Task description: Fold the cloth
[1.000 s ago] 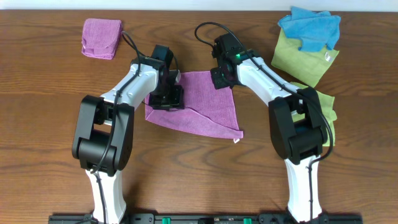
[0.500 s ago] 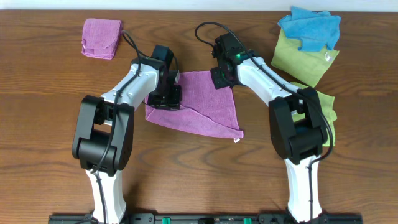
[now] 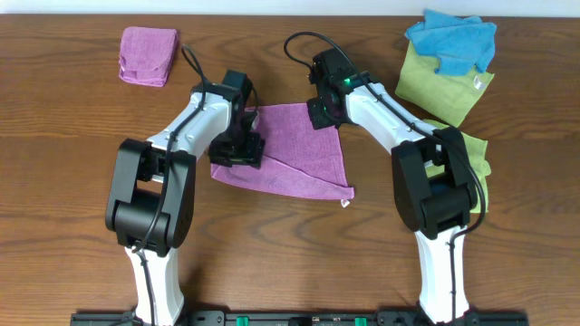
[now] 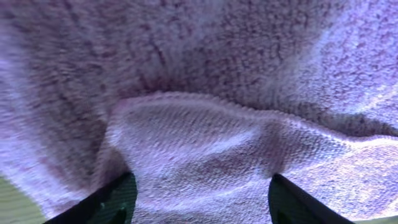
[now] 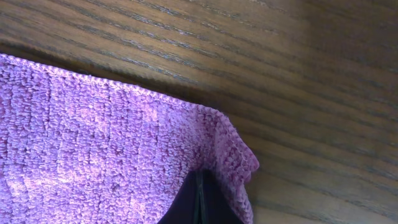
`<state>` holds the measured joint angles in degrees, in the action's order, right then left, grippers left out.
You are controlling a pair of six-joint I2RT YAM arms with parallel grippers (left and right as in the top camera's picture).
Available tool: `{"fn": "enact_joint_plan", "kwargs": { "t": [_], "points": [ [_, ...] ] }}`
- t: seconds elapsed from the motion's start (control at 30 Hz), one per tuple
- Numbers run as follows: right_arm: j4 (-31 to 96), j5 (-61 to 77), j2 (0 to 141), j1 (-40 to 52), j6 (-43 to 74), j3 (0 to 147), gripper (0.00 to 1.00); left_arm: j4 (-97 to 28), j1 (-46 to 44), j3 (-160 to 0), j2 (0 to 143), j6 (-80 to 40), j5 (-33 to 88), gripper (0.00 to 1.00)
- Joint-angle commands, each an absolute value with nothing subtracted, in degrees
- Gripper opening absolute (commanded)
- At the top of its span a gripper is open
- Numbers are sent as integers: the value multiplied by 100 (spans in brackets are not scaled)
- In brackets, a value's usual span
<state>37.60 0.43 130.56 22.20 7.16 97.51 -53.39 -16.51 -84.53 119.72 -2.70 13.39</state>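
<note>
Left hand [image 4: 202, 208] wider over cloth [image 3: 304, 149]

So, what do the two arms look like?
Both the left arm and right arm have white shells and black joints. A black cable loops to each wrist. A green light glows on the right one. The left pincer has dark fingers.

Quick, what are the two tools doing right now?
Left tool: open, over the cloth.
Right tool: closed, pinching the cloth's corner.
</note>
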Motion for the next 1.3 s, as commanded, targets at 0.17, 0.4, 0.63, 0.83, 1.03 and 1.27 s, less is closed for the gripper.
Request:
{"fn": "enact_joint_plan", "kwargs": {
  "t": [0.17,0.4,0.63,0.83,1.03,1.27],
  "points": [
    [3837,-106,13472,2130,659,9644,1,-5470,-1658,-8796,12073,-169,1046,69],
    [3830,-104,13472,2130,659,9644,1,-5065,-1658,-8792,12073,-169,985,69],
    [3833,-104,13472,2130,659,9644,1,-4633,-1658,-8788,12075,-165,919,72],
    [3830,-104,13472,2130,659,9644,1,-4442,-1658,-8707,12075,-141,860,73],
    [3833,-104,13472,2130,659,9644,1,-4320,-1658,-8639,12075,-148,906,72],
    [3830,-104,13472,2130,657,9644,1,-4327,-1658,-8632,12084,-145,1013,68]
  ]
}}
